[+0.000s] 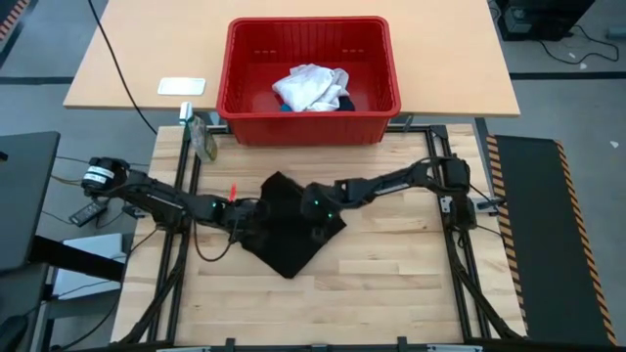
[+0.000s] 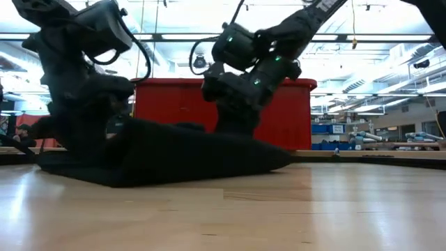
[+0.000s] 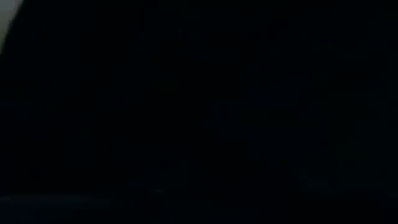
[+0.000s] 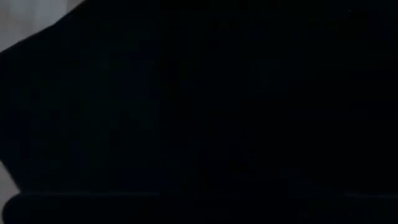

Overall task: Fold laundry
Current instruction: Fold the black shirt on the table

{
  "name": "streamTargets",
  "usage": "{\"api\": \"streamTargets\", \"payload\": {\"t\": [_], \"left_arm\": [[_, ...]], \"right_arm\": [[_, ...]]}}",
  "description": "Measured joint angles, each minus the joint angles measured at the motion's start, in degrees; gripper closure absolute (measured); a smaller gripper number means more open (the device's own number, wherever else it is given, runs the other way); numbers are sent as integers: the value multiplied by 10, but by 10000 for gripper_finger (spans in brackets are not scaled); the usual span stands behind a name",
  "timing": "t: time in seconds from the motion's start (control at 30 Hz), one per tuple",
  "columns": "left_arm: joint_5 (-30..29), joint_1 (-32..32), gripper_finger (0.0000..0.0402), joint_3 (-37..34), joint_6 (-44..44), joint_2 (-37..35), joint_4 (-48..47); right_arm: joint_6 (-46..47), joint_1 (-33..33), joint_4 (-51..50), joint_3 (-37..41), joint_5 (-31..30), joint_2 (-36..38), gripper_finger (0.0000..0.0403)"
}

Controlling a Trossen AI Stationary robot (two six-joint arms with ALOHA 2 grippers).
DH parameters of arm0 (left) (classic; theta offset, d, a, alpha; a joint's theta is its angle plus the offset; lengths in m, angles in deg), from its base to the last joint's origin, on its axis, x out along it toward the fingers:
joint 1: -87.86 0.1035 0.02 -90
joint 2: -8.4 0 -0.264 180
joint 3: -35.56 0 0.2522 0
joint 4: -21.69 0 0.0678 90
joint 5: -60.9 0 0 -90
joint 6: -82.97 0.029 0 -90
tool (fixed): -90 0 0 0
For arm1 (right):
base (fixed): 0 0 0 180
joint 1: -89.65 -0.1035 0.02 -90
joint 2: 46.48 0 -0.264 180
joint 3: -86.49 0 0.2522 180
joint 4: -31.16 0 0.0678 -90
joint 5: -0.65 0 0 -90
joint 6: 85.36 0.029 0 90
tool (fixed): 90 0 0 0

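I am watching the black shirt [image 1: 291, 233] lying folded on the desk [image 1: 391, 293], just in front of the red basket [image 1: 309, 125] holding the white garment [image 1: 311, 86]. Both the left pincer [image 1: 252, 212] and right pincer [image 1: 315, 207] are pressing into it; their grips are probably buried, so I cannot tell.

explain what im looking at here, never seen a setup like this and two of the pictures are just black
Two dark robot arms work at a wooden table. One picture looks straight down, one looks level across the tabletop, and the two black ones come from cameras on the wrists, pressed against dark cloth. A black shirt lies folded in the middle. The left gripper and right gripper are both down on it; their grips are probably buried, so I cannot tell whether either one is closed on it. Behind stands a red basket holding a white garment, with a bit of blue showing beside it.
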Motion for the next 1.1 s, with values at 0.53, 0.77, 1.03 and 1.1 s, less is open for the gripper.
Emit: {"api": "streamTargets", "payload": {"t": [0.53, 0.77, 1.03, 1.1], "left_arm": [[-37, -106, 258, 126, 47, -3, -83], [-68, -118, 258, 121, 42, 7, 3], [-92, -125, 258, 119, 42, 99, 85], [-89, -125, 258, 119, 33, 124, 88]], "right_arm": [[-62, -22, 103, 4, 18, 58, 296], [-45, 48, 174, -2, 32, -34, 313], [56, 118, 328, -15, -70, -16, 321], [57, 131, 315, -14, -83, -19, 321]]}}
